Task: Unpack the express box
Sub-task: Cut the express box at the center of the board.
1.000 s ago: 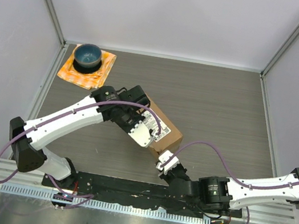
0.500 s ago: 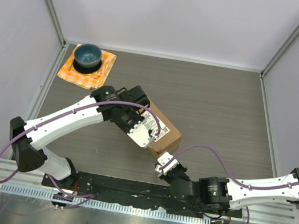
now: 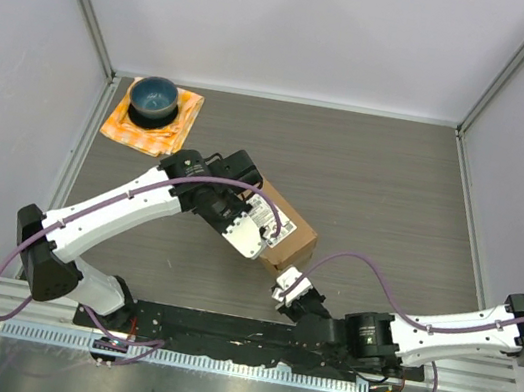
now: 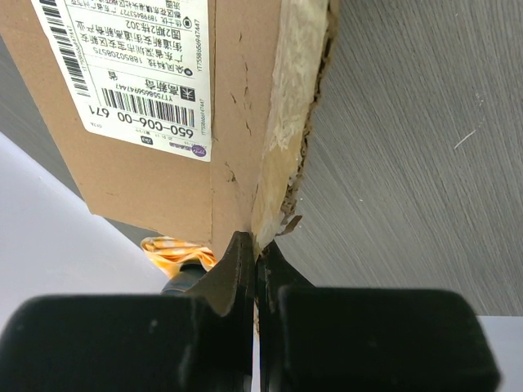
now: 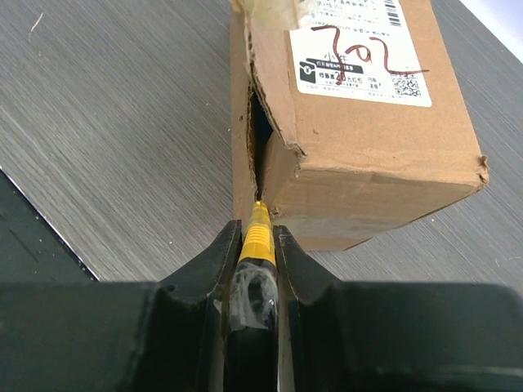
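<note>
The express box [image 3: 294,230] is between both jaws, its near end toward the right one. The left gripper [image 4: 253,245] is fully closed, tips on the torn taped edge. The right gripper [image 5: 257,227] clamps a yellow tool [image 5: 258,242], whose tip is at the split corner seam.

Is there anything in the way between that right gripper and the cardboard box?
Nothing visible blocks it. The right gripper holds a yellow tool whose tip sits right at the open gap in the box. The bowl and cloth sit far off in the far-left corner.
</note>
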### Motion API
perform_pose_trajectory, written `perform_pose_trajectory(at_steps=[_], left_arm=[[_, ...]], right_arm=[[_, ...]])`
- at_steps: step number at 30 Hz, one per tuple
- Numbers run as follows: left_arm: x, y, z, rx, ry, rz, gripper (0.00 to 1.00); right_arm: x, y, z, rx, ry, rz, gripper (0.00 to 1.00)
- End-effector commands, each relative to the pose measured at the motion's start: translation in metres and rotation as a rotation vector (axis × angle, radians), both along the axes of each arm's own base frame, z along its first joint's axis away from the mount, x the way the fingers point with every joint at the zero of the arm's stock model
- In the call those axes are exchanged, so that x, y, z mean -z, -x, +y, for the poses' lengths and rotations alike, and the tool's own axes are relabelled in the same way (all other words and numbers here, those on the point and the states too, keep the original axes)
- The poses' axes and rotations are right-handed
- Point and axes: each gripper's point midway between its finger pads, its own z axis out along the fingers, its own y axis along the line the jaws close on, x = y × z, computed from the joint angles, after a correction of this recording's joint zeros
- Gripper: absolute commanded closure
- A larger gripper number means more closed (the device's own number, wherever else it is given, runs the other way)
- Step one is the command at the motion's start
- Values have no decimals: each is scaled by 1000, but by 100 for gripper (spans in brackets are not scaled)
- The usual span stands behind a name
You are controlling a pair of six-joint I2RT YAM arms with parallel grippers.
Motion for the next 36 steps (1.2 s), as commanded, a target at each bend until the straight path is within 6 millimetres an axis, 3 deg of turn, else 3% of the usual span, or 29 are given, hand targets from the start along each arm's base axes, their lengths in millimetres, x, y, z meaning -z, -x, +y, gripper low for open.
perform_pose_trajectory(at_steps=[1,7,17,27,36], left_arm=[[2,12,18,-10,-68,50,100],[1,13,19,-14,-69,54,100],[3,7,22,-3,-90,22,100],[-1,-30,21,-76,-55,3,100],[0,-38,14,-88,-31,25,100]], right_arm=[[-10,-6,7,48,-84,7,99],[6,-15,11,121,-52,57,99],[38,-7,11,178,-136,185,99],[84,-8,-1,229,-119,265,99],[85,-23,-5,267,-158,295,99]])
